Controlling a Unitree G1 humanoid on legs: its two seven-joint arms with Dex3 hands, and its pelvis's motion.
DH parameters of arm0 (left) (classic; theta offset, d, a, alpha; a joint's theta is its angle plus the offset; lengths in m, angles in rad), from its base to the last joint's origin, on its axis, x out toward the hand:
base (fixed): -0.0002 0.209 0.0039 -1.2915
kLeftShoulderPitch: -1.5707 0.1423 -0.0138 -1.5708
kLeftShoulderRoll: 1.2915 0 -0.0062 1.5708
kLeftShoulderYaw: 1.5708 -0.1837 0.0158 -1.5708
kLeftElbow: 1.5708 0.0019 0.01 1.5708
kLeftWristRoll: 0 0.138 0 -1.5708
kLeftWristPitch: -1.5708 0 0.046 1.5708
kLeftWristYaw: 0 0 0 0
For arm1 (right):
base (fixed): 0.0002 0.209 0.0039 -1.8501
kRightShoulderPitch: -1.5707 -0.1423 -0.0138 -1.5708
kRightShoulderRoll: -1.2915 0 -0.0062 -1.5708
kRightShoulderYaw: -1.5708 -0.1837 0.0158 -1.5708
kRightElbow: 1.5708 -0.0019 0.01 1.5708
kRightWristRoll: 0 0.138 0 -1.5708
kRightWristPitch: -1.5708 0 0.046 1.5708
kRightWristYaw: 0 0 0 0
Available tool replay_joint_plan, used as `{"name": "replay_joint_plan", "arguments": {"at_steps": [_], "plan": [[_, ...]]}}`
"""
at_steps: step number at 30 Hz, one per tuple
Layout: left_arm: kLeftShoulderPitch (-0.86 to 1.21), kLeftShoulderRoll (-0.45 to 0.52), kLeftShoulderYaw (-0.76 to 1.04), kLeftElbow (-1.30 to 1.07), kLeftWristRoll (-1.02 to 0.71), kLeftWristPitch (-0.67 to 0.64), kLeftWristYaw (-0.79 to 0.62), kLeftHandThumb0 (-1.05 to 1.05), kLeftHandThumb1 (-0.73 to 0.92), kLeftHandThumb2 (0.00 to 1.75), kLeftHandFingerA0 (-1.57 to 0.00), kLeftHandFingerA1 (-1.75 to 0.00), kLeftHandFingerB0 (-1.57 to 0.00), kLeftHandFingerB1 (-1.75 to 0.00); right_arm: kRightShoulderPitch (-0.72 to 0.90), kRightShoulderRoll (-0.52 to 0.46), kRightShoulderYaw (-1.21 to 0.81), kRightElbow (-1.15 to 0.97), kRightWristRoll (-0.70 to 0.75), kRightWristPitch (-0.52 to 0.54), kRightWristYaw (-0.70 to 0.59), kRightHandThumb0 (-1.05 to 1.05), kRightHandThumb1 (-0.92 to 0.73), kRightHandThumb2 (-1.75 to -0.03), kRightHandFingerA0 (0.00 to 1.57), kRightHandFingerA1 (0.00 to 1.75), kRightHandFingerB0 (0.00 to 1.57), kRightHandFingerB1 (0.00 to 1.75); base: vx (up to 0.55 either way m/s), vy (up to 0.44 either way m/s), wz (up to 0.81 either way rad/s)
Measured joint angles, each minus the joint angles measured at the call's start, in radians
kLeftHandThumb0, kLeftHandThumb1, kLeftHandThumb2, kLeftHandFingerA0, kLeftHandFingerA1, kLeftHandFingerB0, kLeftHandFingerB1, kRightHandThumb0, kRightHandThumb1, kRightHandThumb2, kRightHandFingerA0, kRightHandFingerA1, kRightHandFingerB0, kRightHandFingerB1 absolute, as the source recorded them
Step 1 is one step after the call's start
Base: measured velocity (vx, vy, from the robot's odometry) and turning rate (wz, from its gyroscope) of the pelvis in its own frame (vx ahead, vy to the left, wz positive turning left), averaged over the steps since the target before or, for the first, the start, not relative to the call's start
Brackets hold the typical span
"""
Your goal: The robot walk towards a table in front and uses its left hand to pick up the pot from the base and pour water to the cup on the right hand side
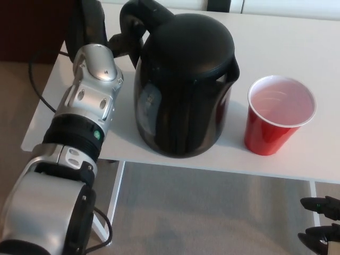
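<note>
- While the left hand [114, 32] grips the handle, the black pot [183, 85] is over the white table [297, 48], just left of the red cup [277, 114].
- Can't find any readable brand or label on pot or cup.
- Right hand [321, 226] sits low at the corner below the table, can't tell its grip.

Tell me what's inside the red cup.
The red cup stands open-topped on the white table; its pale inner wall and bottom show nothing solid. Whether clear water is in it cannot be told.
</note>
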Motion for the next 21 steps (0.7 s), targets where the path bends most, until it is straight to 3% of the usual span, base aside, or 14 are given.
{"name": "replay_joint_plan", "arguments": {"at_steps": [7, 8, 10, 11, 12, 13, 14, 16, 17, 19, 20, 21], "plan": [[0.004, 0.024, 0.005, 0.017, -0.003, 0.000, -0.033, -0.55, 0.37, 0.71, -0.06, -0.32, -0.07, -0.20, -0.004, 0.000, -0.002, -0.001, 0.001, -0.001, 0.000, -0.34, -0.48, -0.66, 0.52, 0.54, 0.37, 0.46, 0.00, 0.000, 0.00], [0.004, 0.030, 0.005, 0.017, -0.004, 0.000, -0.042, -0.49, 0.47, 0.55, -0.15, -0.38, -0.03, -0.22, -0.006, 0.000, -0.003, -0.001, 0.001, -0.001, 0.000, -0.29, -0.55, -0.56, 0.57, 0.49, 0.39, 0.40, 0.00, 0.000, 0.00], [0.007, 0.048, -0.002, 0.008, -0.004, 0.000, -0.070, -0.49, 0.48, 0.56, -0.23, -0.47, -0.05, -0.21, -0.008, 0.000, -0.003, -0.001, 0.001, -0.001, 0.000, -0.29, -0.55, -0.56, 0.57, 0.48, 0.39, 0.40, 0.00, 0.000, 0.00], [0.007, 0.058, -0.006, 0.004, -0.004, 0.000, -0.090, -0.53, 0.38, 0.69, -0.19, -0.47, -0.05, -0.20, -0.009, 0.000, -0.003, -0.001, 0.000, -0.001, 0.000, -0.29, -0.55, -0.56, 0.57, 0.48, 0.39, 0.40, 0.00, 0.000, 0.00], [0.007, 0.069, -0.009, 0.003, -0.005, 0.000, -0.110, -0.52, 0.38, 0.67, -0.09, -0.39, -0.05, -0.18, -0.010, 0.000, -0.003, -0.001, 0.000, -0.001, 0.000, -0.28, -0.55, -0.56, 0.57, 0.48, 0.39, 0.39, 0.00, 0.000, 0.00], [0.007, 0.075, -0.010, 0.002, -0.005, 0.000, -0.122, -0.52, 0.38, 0.67, -0.09, -0.39, -0.05, -0.18, -0.011, 0.000, -0.003, -0.001, 0.000, -0.001, 0.000, -0.28, -0.55, -0.56, 0.57, 0.48, 0.39, 0.39, 0.00, 0.000, 0.00], [0.007, 0.083, -0.012, 0.002, -0.006, 0.000, -0.140, -0.48, 0.45, 0.55, -0.11, -0.28, -0.05, -0.21, -0.012, 0.000, -0.002, -0.001, 0.000, -0.001, 0.000, -0.27, -0.55, -0.56, 0.56, 0.47, 0.39, 0.39, 0.00, 0.000, 0.00], [0.007, 0.099, -0.015, 0.002, -0.008, 0.000, -0.180, -0.51, 0.38, 0.64, -0.09, -0.31, -0.04, -0.17, -0.013, 0.000, -0.002, -0.001, 0.000, -0.001, 0.000, -0.28, -0.55, -0.56, 0.57, 0.47, 0.39, 0.39, 0.00, 0.000, 0.00], [0.007, 0.104, -0.017, 0.002, -0.008, 0.000, -0.190, -0.48, 0.44, 0.53, -0.06, -0.26, -0.01, -0.22, -0.014, 0.000, -0.001, -0.001, 0.000, -0.001, 0.000, -0.27, -0.54, -0.56, 0.56, 0.48, 0.38, 0.40, 0.00, 0.000, 0.00], [0.007, 0.123, -0.019, -0.001, -0.011, 0.000, -0.229, -0.50, 0.45, 0.53, -0.05, -0.26, 0.00, -0.22, -0.016, 0.000, 0.000, -0.001, -0.001, -0.001, 0.000, -0.27, -0.54, -0.56, 0.56, 0.48, 0.38, 0.39, 0.00, 0.000, 0.00], [0.007, 0.131, -0.020, -0.004, -0.012, 0.000, -0.245, -0.53, 0.35, 0.73, -0.01, -0.24, 0.00, -0.16, -0.016, 0.000, 0.000, -0.001, -0.001, -0.001, 0.000, -0.26, -0.55, -0.56, 0.56, 0.48, 0.39, 0.40, 0.00, 0.000, 0.00], [0.007, 0.140, -0.021, -0.006, -0.015, 0.000, -0.265, -0.53, 0.36, 0.72, 0.00, -0.20, 0.00, -0.13, -0.017, 0.000, 0.000, -0.001, -0.001, -0.001, 0.000, -0.35, -0.47, -0.67, 0.52, 0.53, 0.37, 0.46, 0.00, 0.000, 0.00]]}}
